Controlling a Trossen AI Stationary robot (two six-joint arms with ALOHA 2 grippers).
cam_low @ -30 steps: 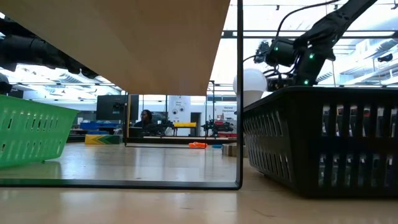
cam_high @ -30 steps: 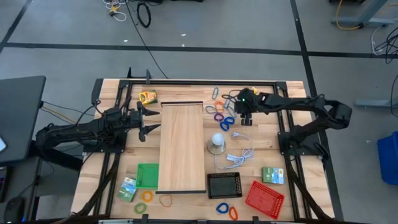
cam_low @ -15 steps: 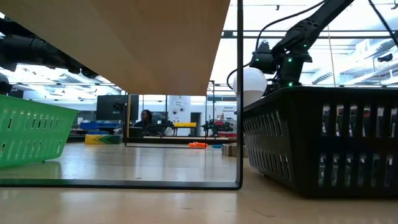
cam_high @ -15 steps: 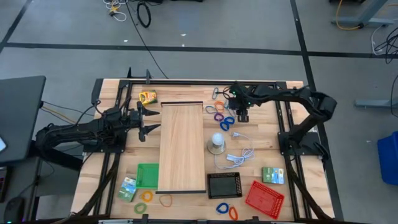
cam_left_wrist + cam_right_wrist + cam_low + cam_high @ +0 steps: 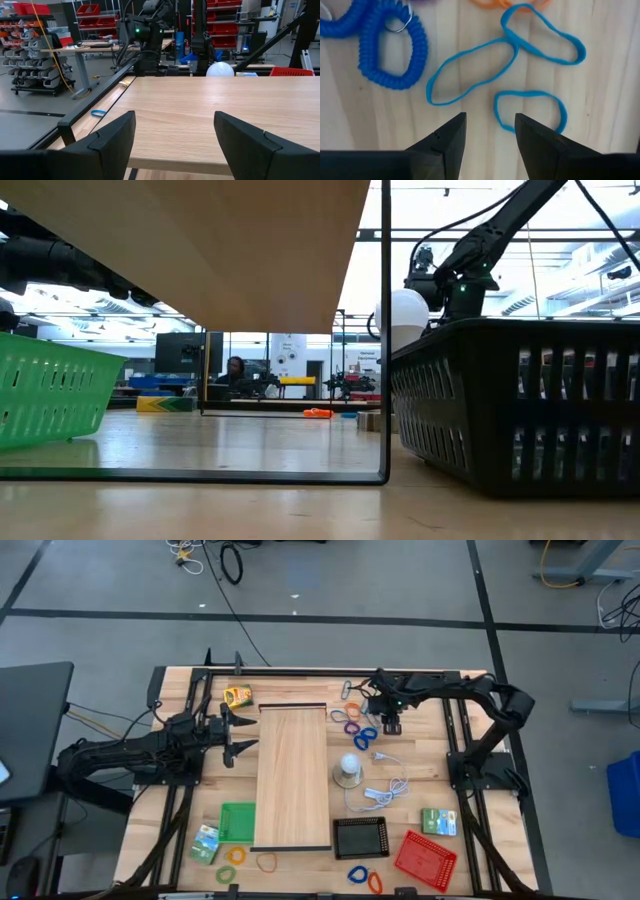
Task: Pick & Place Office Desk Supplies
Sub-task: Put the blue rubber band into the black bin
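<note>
Three mesh trays, green [image 5: 238,822], black [image 5: 361,837], red [image 5: 425,860], sit near the board's [image 5: 293,775] near end; contents can't be told. Bands [image 5: 362,730] cluster beside the board's far right corner. Right gripper [image 5: 390,727] hovers over blue bands [image 5: 530,107], jaws part-open, empty. Left gripper [image 5: 243,734], left of board, jaws wide, empty.

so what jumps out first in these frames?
The long pale wooden board lying down the table's middle dominates the high view, with the left gripper waiting open beside it. The right gripper hangs over a cluster of coloured loops near the far edge; its wrist view shows open fingers just above thin light-blue rubber bands and a blue coil band. A white ball-shaped thing sits right of the board.
</note>
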